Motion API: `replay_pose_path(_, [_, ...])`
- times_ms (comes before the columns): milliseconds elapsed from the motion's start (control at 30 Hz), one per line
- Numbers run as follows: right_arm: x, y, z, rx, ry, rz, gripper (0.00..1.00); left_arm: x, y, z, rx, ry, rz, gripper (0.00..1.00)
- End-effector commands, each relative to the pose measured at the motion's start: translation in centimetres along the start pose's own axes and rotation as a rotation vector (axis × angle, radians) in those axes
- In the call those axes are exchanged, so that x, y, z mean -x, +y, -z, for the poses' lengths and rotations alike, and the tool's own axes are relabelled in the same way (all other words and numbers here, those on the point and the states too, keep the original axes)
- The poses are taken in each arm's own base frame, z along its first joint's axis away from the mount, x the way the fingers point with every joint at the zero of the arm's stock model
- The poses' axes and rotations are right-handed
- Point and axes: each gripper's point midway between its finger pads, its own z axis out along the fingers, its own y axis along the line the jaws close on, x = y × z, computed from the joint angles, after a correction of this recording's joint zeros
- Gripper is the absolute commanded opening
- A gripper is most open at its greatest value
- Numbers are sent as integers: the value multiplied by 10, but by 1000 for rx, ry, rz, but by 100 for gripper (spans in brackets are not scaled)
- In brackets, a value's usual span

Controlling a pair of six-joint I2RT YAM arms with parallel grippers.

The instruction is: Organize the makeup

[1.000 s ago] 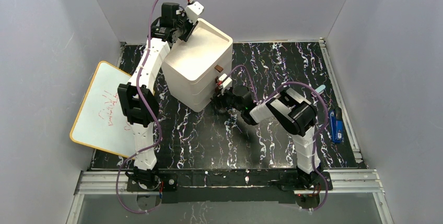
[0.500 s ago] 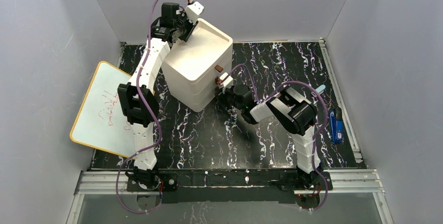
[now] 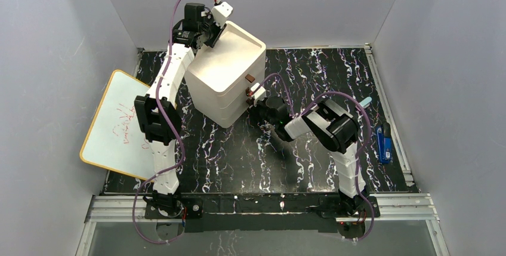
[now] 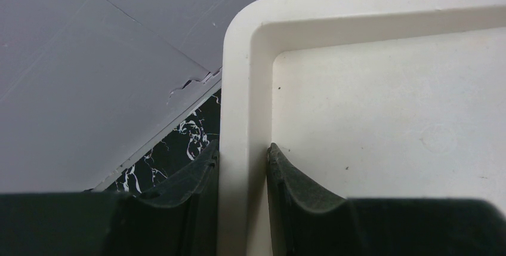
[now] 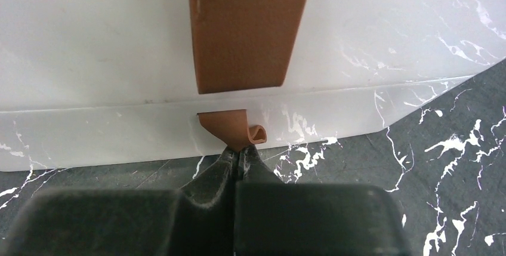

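Observation:
No makeup shows in any view. The white three-drawer box (image 3: 227,80) stands at the back left of the black marbled table. My left gripper (image 3: 210,32) is shut on the box's top rim (image 4: 238,59) near its back corner, one finger outside and one inside; the left gripper (image 4: 241,148) straddles that rim. My right gripper (image 3: 250,108) is low at the box's front face. In the right wrist view the right gripper (image 5: 240,150) is shut on the small brown handle (image 5: 235,129) of the lowest drawer, under a larger brown handle (image 5: 247,29).
A whiteboard (image 3: 119,125) with red scribbles leans off the table's left edge. A blue object (image 3: 384,142) lies just inside the right rail, and a pale blue strip (image 3: 365,101) lies near it. Grey walls enclose the table.
The right gripper's jaws have closed from open onto the lowest drawer's brown handle. The left gripper has kept its hold on the box rim.

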Motion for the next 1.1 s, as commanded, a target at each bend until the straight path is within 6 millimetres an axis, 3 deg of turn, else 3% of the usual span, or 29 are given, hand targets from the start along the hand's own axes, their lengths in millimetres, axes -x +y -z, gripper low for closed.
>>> replay_pose_path(0, [53,-21,-12,-73,-159,23,1,-84,-83,-26,-223,286,-36,0])
replay_pose_path(300, [50,-27,13,-118,-153,11,1,-85,-84,-27,-224,291,-35,0])
replay_pose_path(667, [46,-41,76,-202,-102,-3,1,-84,-84,-27,-224,287,-36,0])
replay_pose_path(1067, [16,-58,148,-322,44,-13,1,-84,-84,-27,-227,286,-34,0])
